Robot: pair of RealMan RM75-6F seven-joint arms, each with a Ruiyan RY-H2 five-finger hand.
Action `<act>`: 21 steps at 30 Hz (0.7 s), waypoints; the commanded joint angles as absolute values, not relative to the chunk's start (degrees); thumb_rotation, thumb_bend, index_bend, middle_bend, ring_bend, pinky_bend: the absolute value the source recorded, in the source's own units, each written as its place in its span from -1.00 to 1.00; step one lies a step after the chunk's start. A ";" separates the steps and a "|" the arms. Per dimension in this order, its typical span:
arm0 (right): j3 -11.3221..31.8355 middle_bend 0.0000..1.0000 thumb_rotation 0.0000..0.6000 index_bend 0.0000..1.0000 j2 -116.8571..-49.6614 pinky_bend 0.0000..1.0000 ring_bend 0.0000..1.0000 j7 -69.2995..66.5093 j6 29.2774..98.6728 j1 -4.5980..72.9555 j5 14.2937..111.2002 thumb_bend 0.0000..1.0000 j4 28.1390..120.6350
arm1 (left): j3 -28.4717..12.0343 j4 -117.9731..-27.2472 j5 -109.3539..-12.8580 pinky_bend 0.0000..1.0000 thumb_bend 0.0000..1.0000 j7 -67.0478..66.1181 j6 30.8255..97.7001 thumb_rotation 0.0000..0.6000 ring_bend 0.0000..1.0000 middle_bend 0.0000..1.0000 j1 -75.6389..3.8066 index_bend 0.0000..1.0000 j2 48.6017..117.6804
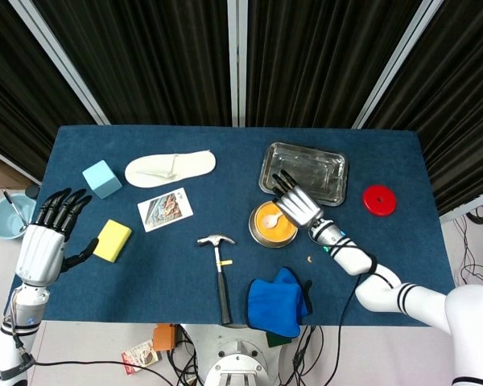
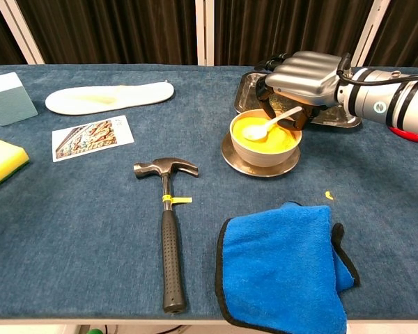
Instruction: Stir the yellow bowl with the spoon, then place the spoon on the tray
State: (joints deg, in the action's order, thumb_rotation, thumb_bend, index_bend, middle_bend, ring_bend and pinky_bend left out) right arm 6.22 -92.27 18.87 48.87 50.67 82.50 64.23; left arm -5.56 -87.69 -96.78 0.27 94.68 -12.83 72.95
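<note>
The yellow bowl [image 1: 267, 227] [image 2: 265, 137] stands on a metal saucer, right of centre. A white spoon [image 1: 279, 218] [image 2: 270, 124] lies in it, bowl end in the yellow contents and handle leaning on the right rim. My right hand [image 1: 296, 204] [image 2: 303, 73] hovers over the bowl's far right side, fingers spread above the handle, thumb just beside its end; no grip shows. The metal tray [image 1: 322, 165] [image 2: 245, 89] lies right behind the bowl. My left hand [image 1: 44, 241] stays open and raised at the table's left edge, showing in the head view only.
A hammer [image 1: 219, 265] and a blue cloth [image 1: 277, 301] lie in front of the bowl. A red disc [image 1: 379, 199] sits right of the tray. A picture card [image 1: 165, 209], yellow sponge [image 1: 113, 240], light blue block [image 1: 102, 178] and white insole [image 1: 170, 167] occupy the left half.
</note>
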 commanded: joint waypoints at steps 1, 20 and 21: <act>6.19 -0.48 1.00 0.14 -92.34 -0.92 -0.97 19.01 48.80 50.76 82.43 -0.13 64.16 | -5.51 -87.54 -96.74 -0.75 -0.53 0.37 94.74 1.00 -0.84 -0.77 -12.75 -0.77 72.99; 4.90 -0.43 1.00 0.33 -80.63 -0.88 -0.87 46.72 48.31 53.90 86.68 -0.01 74.65 | -5.15 -87.29 -97.08 -0.75 -0.53 0.58 95.79 1.00 -0.84 -0.77 -11.93 -0.78 73.25; 4.88 -0.43 1.00 0.34 -80.30 -0.88 -0.87 48.83 47.50 54.35 86.52 0.00 74.98 | -5.10 -87.29 -97.07 -0.75 -0.53 0.58 95.79 1.00 -0.84 -0.77 -11.88 -0.78 73.28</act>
State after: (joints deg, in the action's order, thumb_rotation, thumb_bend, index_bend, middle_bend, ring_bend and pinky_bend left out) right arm 5.26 -83.46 40.77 49.76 52.49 85.77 72.23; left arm -5.11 -87.29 -97.07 0.58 95.79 -11.89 73.27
